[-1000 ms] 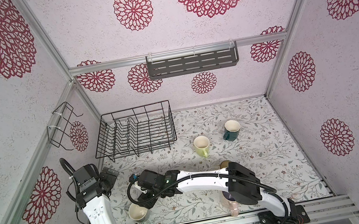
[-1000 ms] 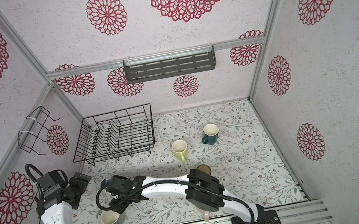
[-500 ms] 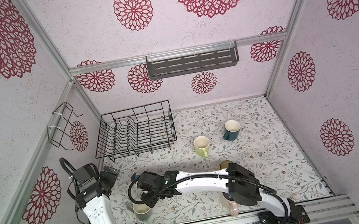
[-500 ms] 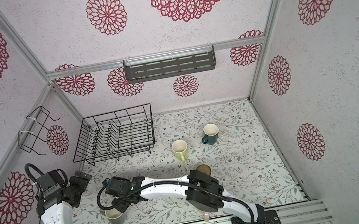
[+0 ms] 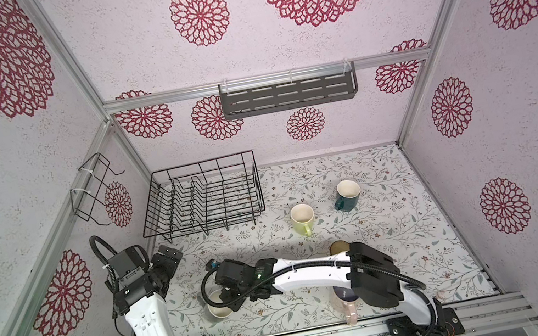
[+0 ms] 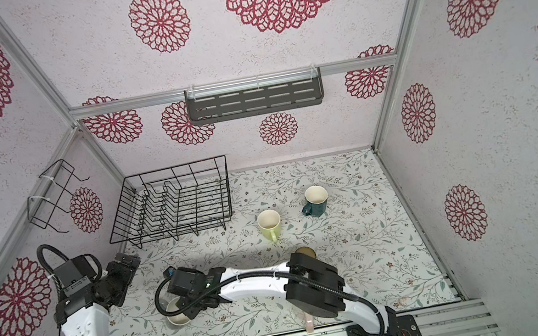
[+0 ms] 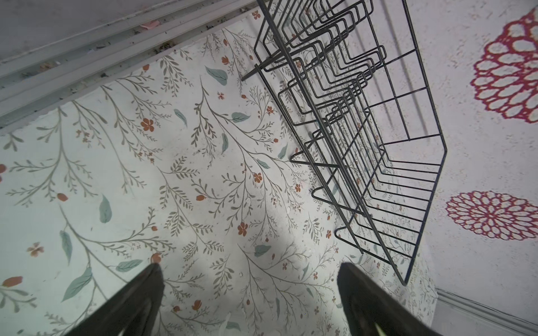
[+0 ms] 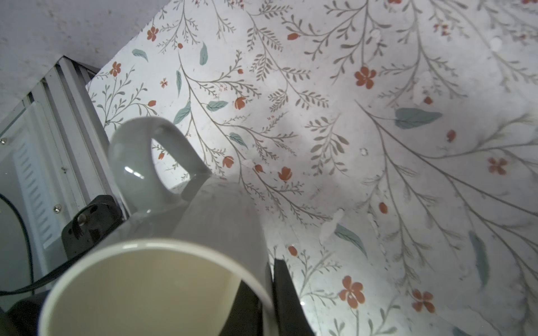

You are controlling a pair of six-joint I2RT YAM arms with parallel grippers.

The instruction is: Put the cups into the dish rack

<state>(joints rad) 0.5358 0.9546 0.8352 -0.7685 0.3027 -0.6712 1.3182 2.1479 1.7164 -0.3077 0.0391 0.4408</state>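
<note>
A grey mug [image 5: 216, 312] [image 6: 175, 315] stands upright at the near left of the floral mat. My right gripper [image 5: 230, 300] [image 6: 191, 306] [image 8: 266, 286] is shut on its rim, one finger inside the mug [image 8: 203, 227] and one outside. My left gripper [image 5: 169, 255] [image 6: 125, 263] [image 7: 250, 273] hangs open and empty over the mat, just in front of the black wire dish rack [image 5: 205, 195] [image 6: 172, 201] [image 7: 364, 131], which holds nothing. A yellow-green mug [image 5: 302, 219] [image 6: 269, 224] and a teal mug [image 5: 346, 194] [image 6: 314, 200] stand mid-mat.
An amber tumbler [image 5: 338, 247] [image 6: 305, 252] peeks out behind the right arm's elbow, and a pink mug [image 5: 349, 311] sits partly under it at the front edge. A small wire holder [image 5: 96, 192] hangs on the left wall, a grey slotted shelf [image 5: 288, 92] on the back wall.
My right gripper has closed its jaws onto the grey mug's rim, and the mug has shifted slightly right. The left arm has moved slightly.
</note>
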